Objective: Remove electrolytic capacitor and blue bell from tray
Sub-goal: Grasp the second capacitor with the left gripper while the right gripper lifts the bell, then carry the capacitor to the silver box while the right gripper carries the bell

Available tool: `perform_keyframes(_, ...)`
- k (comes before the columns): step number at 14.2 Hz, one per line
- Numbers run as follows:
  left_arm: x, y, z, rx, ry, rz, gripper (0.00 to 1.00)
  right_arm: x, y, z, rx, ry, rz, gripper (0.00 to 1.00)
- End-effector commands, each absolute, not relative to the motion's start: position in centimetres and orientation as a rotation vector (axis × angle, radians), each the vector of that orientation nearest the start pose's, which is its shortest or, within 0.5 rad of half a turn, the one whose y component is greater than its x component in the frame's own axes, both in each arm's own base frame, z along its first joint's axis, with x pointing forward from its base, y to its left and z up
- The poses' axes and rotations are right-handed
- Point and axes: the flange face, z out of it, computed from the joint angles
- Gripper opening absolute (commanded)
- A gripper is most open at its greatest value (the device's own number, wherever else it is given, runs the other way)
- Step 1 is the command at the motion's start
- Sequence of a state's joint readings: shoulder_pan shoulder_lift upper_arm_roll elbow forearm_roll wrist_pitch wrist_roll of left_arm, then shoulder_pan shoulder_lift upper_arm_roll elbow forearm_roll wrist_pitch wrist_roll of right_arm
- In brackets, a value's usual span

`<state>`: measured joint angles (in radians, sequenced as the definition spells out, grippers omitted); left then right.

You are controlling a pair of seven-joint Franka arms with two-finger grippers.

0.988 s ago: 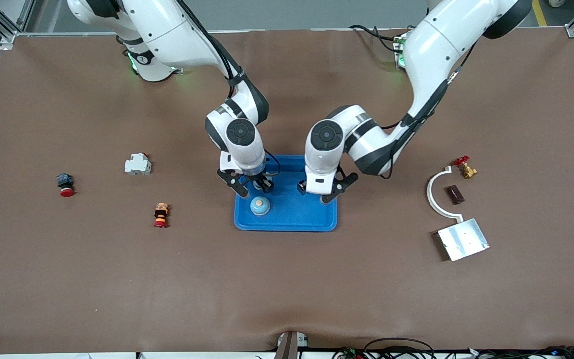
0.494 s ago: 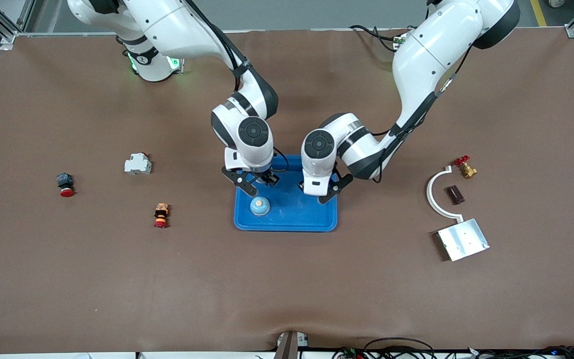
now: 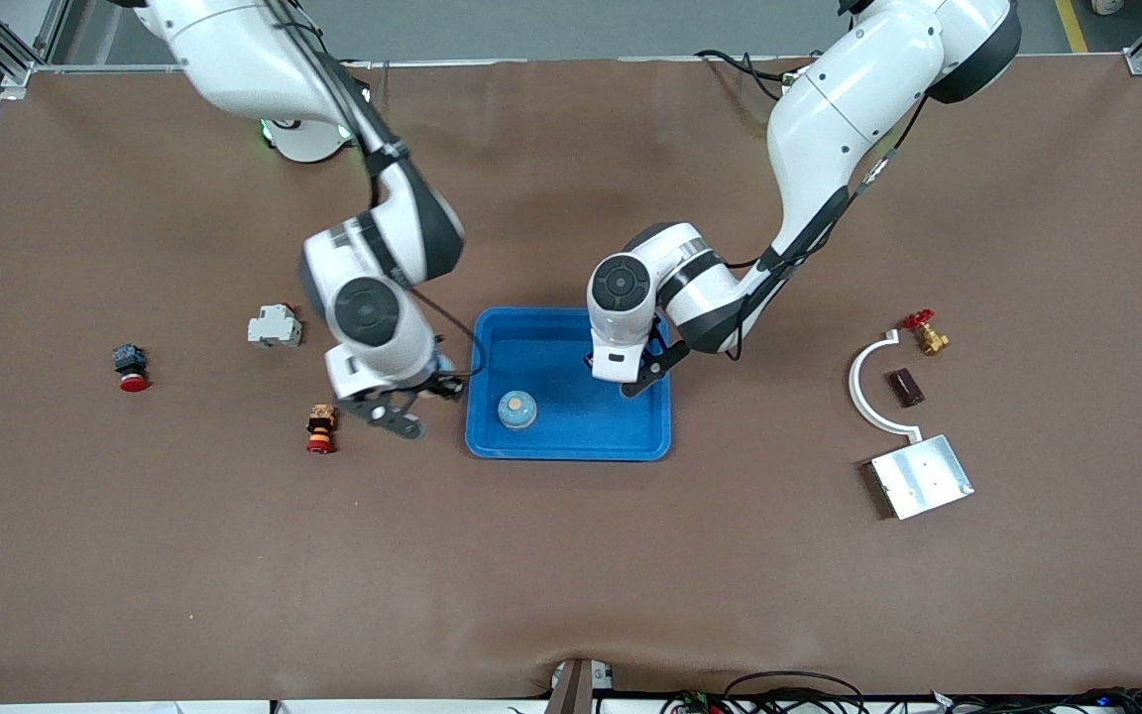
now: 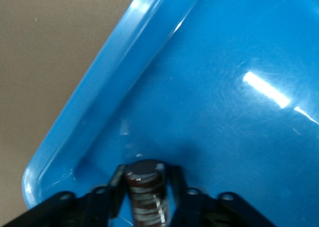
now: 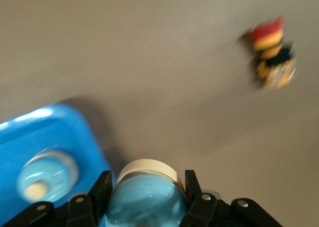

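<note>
Blue tray (image 3: 571, 448) not yet cleared — left end effector (image 3: 632, 382) clamps the electrolytic capacitor (image 4: 144, 187) inside it. Right end effector (image 3: 420, 402), over tabletop (image 3: 571, 575) beside the tray, grips a pale-blue dome (image 5: 144, 204), probably the bell — a similar dome (image 3: 516, 409) sits in the tray.

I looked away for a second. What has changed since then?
The right gripper, shut on a blue round piece, carried it out of the tray toward the right arm's end and is now over the table beside the tray. The left gripper closed on the capacitor, low in the tray. The blue dome in the tray and the parts around the tray stayed put.
</note>
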<state>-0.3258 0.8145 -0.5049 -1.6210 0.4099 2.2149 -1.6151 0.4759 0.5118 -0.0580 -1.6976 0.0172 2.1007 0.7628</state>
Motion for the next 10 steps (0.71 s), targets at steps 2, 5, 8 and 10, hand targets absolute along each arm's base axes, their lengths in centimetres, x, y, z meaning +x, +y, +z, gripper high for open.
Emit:
perform_keyframes(2, 51.4, -46.4, 20.6, -2.932, -0.974, 0.051, 0.00, 60.3, 18.4, 29.2, -3.170, 0.283, 0.168, 0.00)
perform_keyframes(5, 54.5, -44.4, 24.0, -2.938, -0.971, -0.012, 0.00, 60.6, 11.0, 27.4, -3.160, 0.079, 0.156, 0.00)
perform_keyframes(8, 59.8, -37.4, 26.5, -2.960, -0.863, -0.057, 0.00, 59.9, 4.3, 24.7, -3.145, -0.089, 0.105, 0.00)
perform_keyframes(10, 62.2, -33.1, 28.2, -2.967, -0.792, -0.068, 0.00, 59.7, 2.2, 24.2, -3.142, -0.146, 0.108, 0.00)
